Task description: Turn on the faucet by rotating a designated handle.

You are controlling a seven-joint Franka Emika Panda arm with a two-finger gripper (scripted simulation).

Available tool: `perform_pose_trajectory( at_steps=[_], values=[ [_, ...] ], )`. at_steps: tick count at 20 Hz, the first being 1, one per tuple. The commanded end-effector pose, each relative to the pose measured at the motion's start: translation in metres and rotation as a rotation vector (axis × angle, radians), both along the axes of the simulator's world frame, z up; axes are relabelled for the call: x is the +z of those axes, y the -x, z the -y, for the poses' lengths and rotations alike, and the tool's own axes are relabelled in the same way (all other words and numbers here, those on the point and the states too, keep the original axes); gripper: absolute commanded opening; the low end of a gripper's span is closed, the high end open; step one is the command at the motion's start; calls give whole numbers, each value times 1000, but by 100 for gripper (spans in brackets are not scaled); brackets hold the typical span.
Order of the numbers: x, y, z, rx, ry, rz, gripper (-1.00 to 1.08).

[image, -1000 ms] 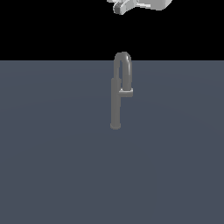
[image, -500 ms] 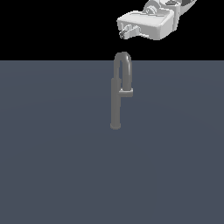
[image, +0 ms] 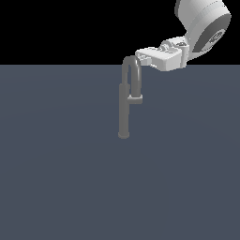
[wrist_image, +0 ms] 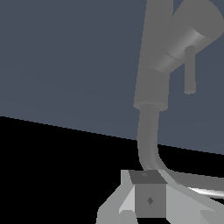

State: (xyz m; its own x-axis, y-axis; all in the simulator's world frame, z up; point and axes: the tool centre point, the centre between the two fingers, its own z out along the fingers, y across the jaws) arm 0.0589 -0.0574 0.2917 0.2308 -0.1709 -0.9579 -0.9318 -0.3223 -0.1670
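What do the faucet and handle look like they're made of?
Faucet: looks like matte grey metal, with mostly soft shading but a sharp bright highlight along the spout. Handle: same dull grey finish, likely the same material. Being a simulator render, it could equally be plain untextured grey.

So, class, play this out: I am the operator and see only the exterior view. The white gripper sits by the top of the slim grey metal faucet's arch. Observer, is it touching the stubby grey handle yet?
Observer: No. In the wrist view the stubby grey handle on the slim grey metal faucet lies well clear of the white gripper.
Operator: Is that handle just a plain bar?
Observer: Not quite. A thin grey pin sticks out from its side.
Operator: What is closest to the fingers?
Observer: The arched spout curves in right beside a dark finger pad. I cannot tell whether they touch.
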Motion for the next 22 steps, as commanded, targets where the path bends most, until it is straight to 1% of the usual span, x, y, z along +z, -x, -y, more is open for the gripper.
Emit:
perform_pose_trajectory(
  at_steps=[1,6,11,15,22],
  values=[
    [-18,-6,3,-47,-47,-51,-100],
    [-50,-14,7,-127,-124,-138,-100],
    [-72,-17,7,-181,-175,-196,-100],
    [-80,-18,7,-200,-194,-216,-100],
    [-80,-15,7,-201,-195,-219,-100]
  ],
)
